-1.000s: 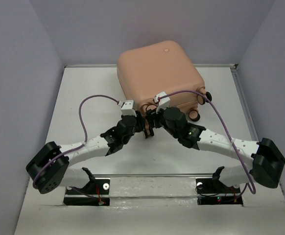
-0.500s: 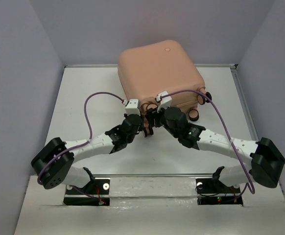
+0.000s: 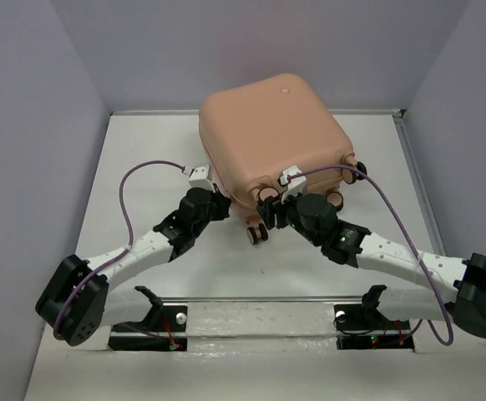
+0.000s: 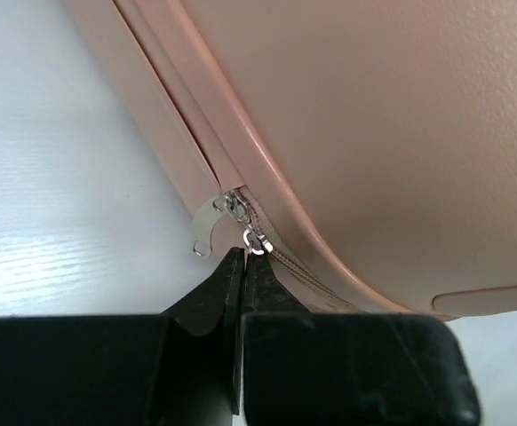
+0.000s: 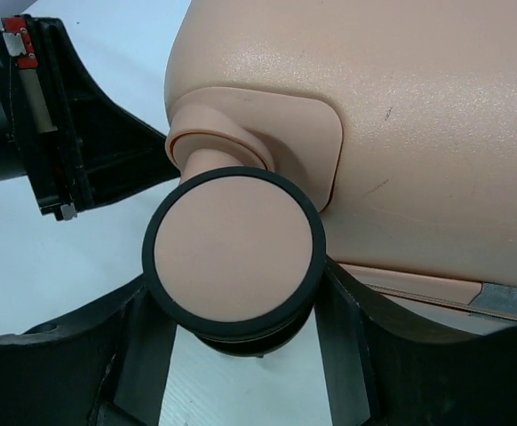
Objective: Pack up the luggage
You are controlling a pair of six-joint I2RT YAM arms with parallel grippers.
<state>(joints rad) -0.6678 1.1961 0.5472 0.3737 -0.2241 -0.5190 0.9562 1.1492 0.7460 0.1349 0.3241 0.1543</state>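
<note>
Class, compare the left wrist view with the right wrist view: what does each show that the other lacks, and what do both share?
Only left wrist: silver metal zipper pulls on the seam, the left gripper shut just below them. Only right wrist: a pink, black-rimmed round wheel between the fingers of the right gripper. Both: the peach-pink hard-shell suitcase on the white table.

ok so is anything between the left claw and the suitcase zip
Nothing visible. The left claw, shut, has its tips right at the small silver zipper pull on the peach-pink hard-shell suitcase, with no object between them. The right claw grips a pink-and-black wheel.
</note>
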